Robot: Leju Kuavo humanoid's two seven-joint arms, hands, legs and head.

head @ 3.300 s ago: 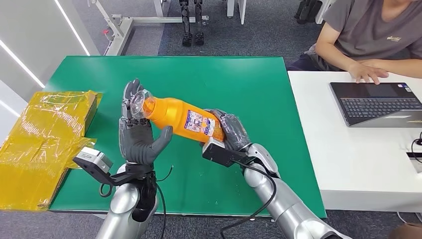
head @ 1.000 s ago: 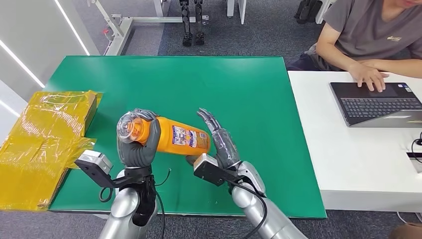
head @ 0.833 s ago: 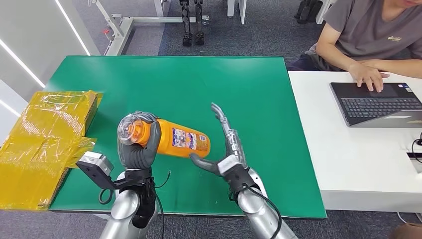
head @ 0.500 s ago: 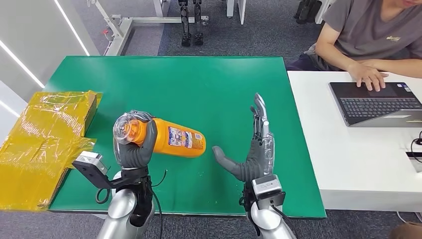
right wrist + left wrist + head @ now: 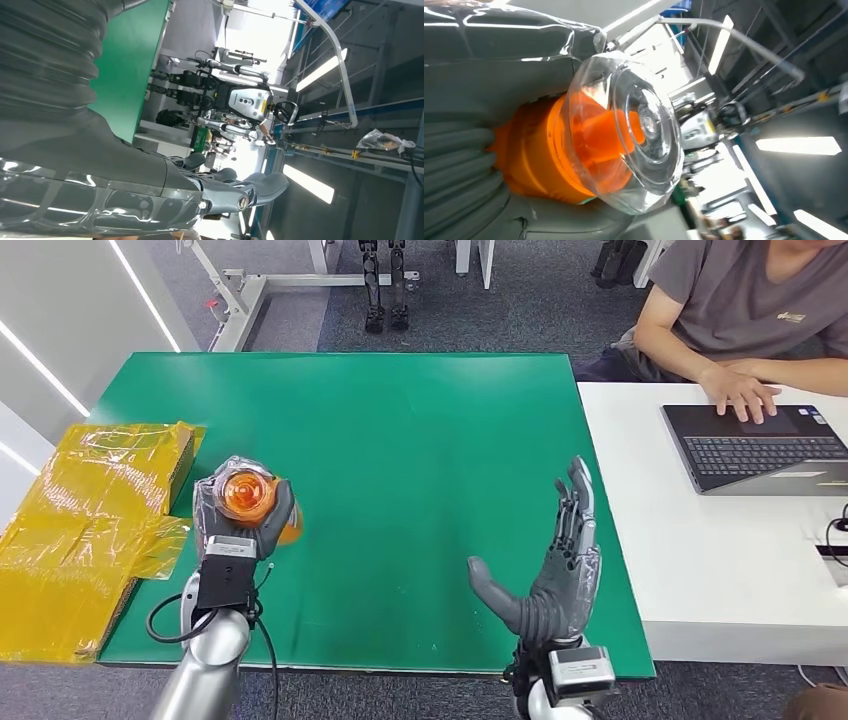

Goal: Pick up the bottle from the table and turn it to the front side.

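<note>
My left hand (image 5: 238, 530) grips the orange bottle (image 5: 247, 498) near its neck, over the left part of the green table (image 5: 420, 430). The bottle stands nearly upright, its clear cap (image 5: 243, 490) pointing up at the head camera and hiding most of the body. In the left wrist view the clear cap (image 5: 636, 130) and the orange neck (image 5: 544, 155) sit between my grey thumb and fingers (image 5: 459, 165). My right hand (image 5: 552, 580) is held upright above the table's front right part, fingers spread, palm empty, well apart from the bottle. The right wrist view shows its fingers (image 5: 235, 195) stretched out.
A yellow wrapped package (image 5: 90, 520) lies at the table's left edge, close to my left hand. A white desk (image 5: 720, 570) adjoins on the right, with a laptop (image 5: 760, 445) and a seated person (image 5: 740, 310) whose hand rests by the keyboard.
The right hand let go of the bottle's base and drew away to the front right, opening wide. The left hand took the bottle alone, tipped it from lying sideways to cap-up and shifted left.
</note>
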